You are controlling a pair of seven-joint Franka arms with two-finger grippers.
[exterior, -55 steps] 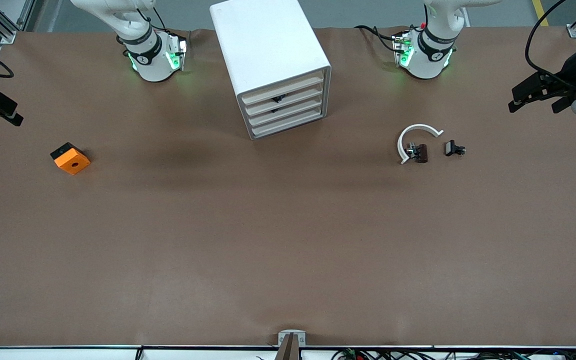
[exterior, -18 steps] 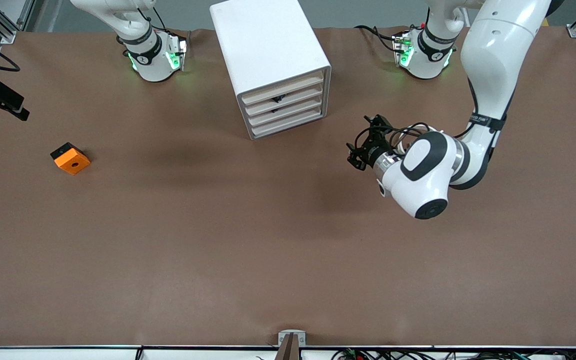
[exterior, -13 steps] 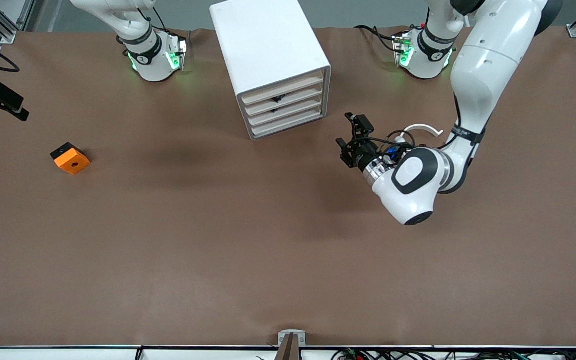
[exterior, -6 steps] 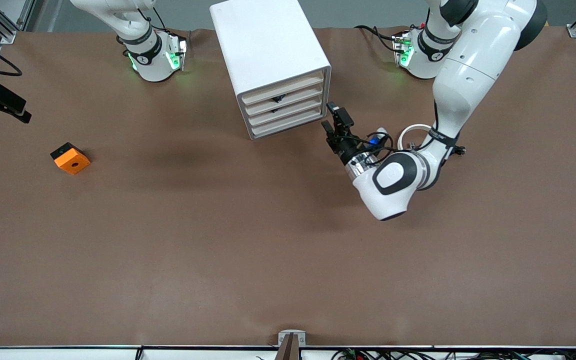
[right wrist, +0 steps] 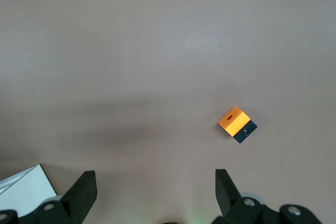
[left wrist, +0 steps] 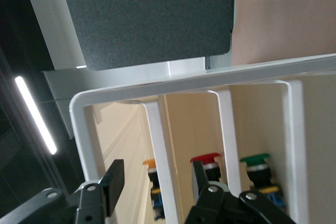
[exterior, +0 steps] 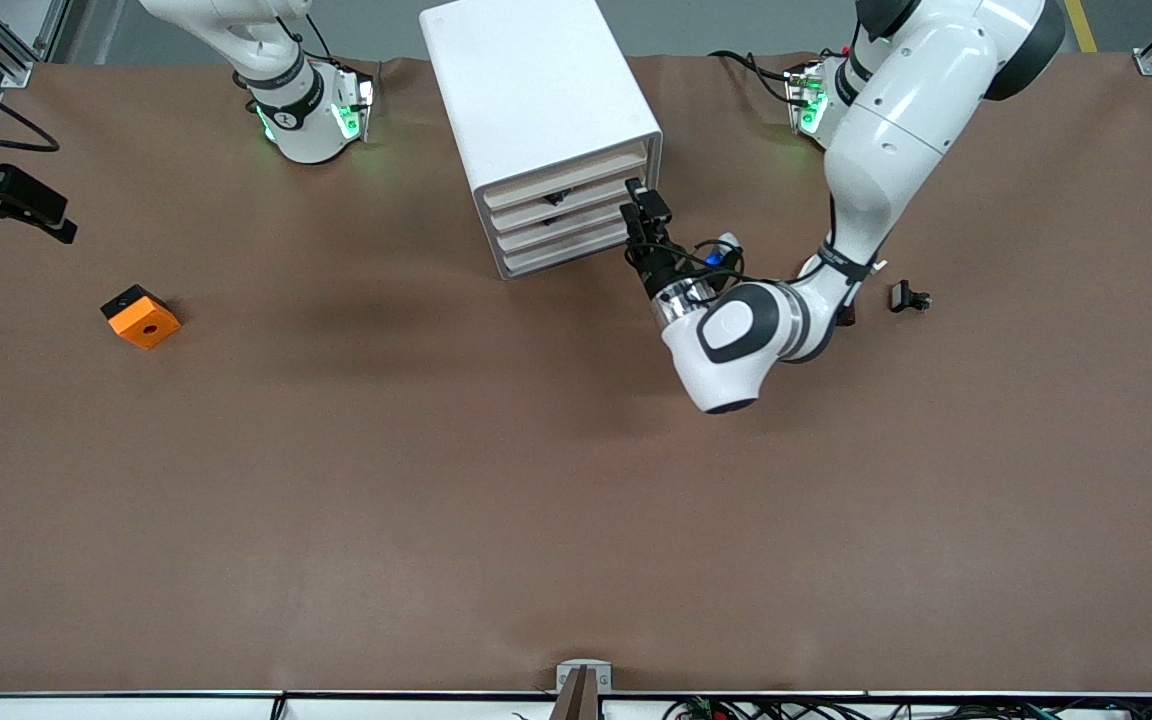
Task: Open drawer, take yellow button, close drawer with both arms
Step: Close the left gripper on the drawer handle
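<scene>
Brown matting is covering the whole table, and a white cabinet is sitting between the two arm bases, its four drawers all shut.

The left gripper is hanging right at the cabinet's front, at the corner toward the left arm's end. In the left wrist view its fingers are standing half spread, one on each side of a white slat of the drawer and not yet pinching it. That placement is probably setting up a grip for pulling the drawer out.

The button is sitting inside, its orange cap peeking past the slat, beside a red one and a green one.

The right gripper is waiting over the table's edge at the right arm's end, fingers spread wide and empty, probably kept free for the pick. An orange block is lying below it, nearer the camera.
</scene>
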